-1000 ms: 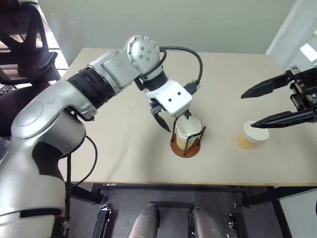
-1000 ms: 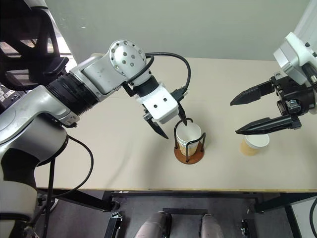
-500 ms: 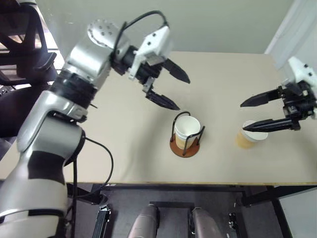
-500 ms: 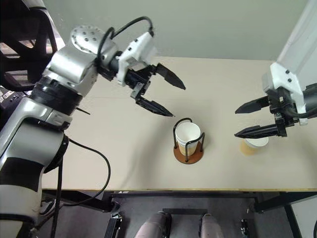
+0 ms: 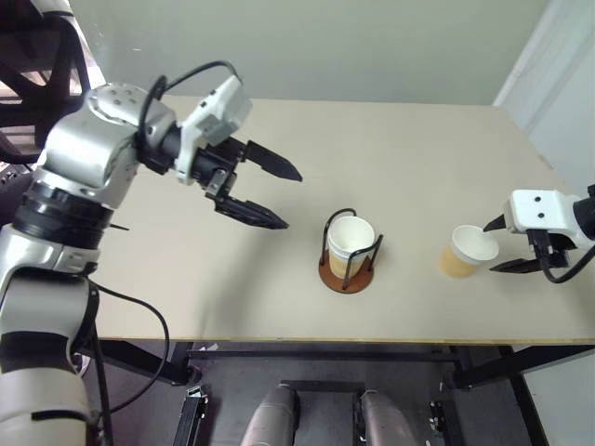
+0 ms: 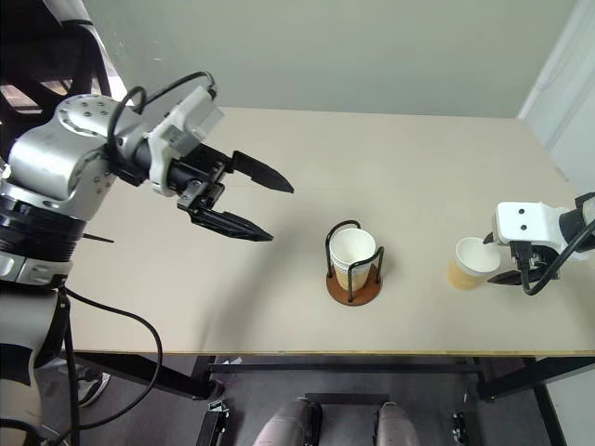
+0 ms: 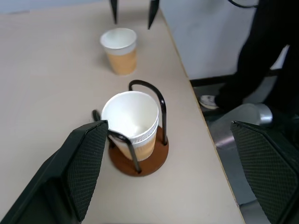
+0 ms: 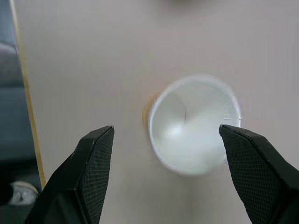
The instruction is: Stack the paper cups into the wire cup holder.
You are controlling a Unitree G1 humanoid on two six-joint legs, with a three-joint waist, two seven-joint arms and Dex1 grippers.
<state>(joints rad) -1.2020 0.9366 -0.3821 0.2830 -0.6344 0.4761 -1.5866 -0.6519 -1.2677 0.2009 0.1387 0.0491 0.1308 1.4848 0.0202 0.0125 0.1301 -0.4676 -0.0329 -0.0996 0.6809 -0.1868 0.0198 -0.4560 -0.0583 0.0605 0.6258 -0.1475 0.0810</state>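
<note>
A paper cup (image 5: 350,243) stands upright in the wire cup holder (image 5: 346,278) near the table's front middle; I cannot tell whether another is nested in it. My left gripper (image 5: 293,200) hangs open and empty above the table, well left of the holder, and points toward it. A loose paper cup (image 5: 465,253) stands upright to the right of the holder. My right gripper (image 8: 166,128) is open just above it, its fingertips at the cup's right side, touching nothing I can see. The left wrist view shows the held cup (image 7: 131,121) and the loose cup (image 7: 120,49).
The beige table (image 5: 186,279) has its front edge close to the holder and its right edge near the loose cup. A black office chair (image 5: 37,56) stands off the table's far left corner.
My left gripper lifted away from the holder, swung to the left and rolled over, staying open. My right gripper came down and outward to the loose cup.
</note>
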